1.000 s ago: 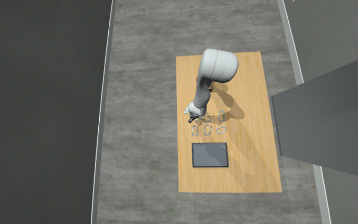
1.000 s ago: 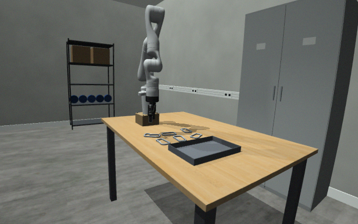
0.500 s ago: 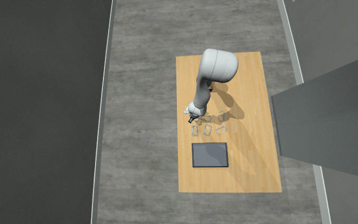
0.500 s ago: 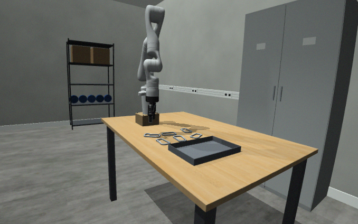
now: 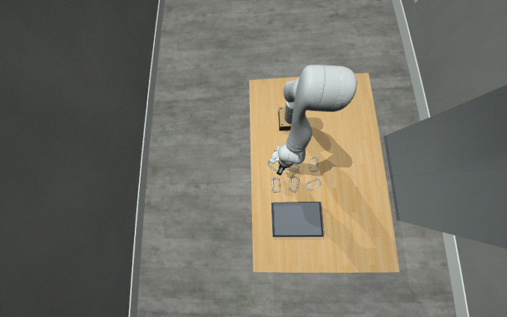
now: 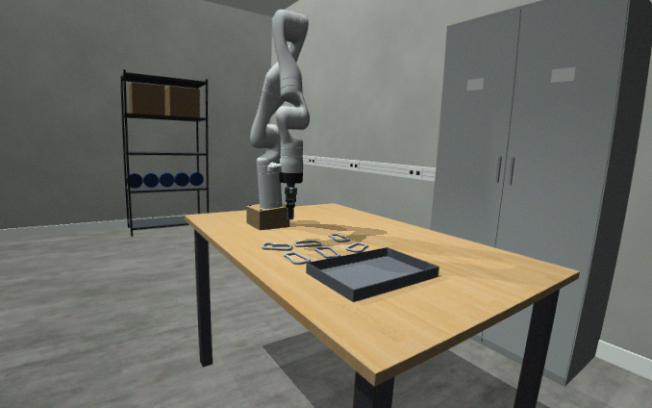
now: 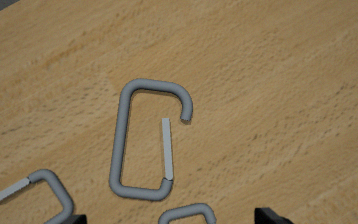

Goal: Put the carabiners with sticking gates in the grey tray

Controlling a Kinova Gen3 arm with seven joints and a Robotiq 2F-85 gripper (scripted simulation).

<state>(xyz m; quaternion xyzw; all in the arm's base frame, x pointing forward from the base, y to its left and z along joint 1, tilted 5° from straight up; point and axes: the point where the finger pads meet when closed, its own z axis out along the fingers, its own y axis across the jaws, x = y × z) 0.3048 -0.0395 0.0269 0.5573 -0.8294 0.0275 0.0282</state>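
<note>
Gate trouble: a gripper (image 5: 280,173) (image 6: 290,217) (image 7: 172,217) is being held wide and unloaded above a carabiner (image 5: 271,168) (image 6: 276,248) (image 7: 119,140) whose flat, pale gate is standing inward.
By a low or off-centre descent, rounded grey rod could be getting nudged; neighbouring carabiners (image 5: 272,185) (image 6: 292,262) (image 7: 62,192) are lying close on streaky wood. In the top view, the smooth, square-walled tray (image 5: 297,222) (image 6: 375,275) is being seen beyond, at six o'clock.

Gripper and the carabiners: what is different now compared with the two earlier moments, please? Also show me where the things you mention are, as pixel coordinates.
The gripper (image 5: 280,171) (image 6: 290,216) (image 7: 172,218) has moved to the right in both the top and exterior views, and it has turned, so the exterior view now shows its fingers more edge-on. Nothing was taken hold of or let go. The carabiners (image 5: 272,185) (image 6: 277,249) (image 7: 119,145) and the grey tray (image 5: 295,224) (image 6: 375,271) stayed in place.
</note>
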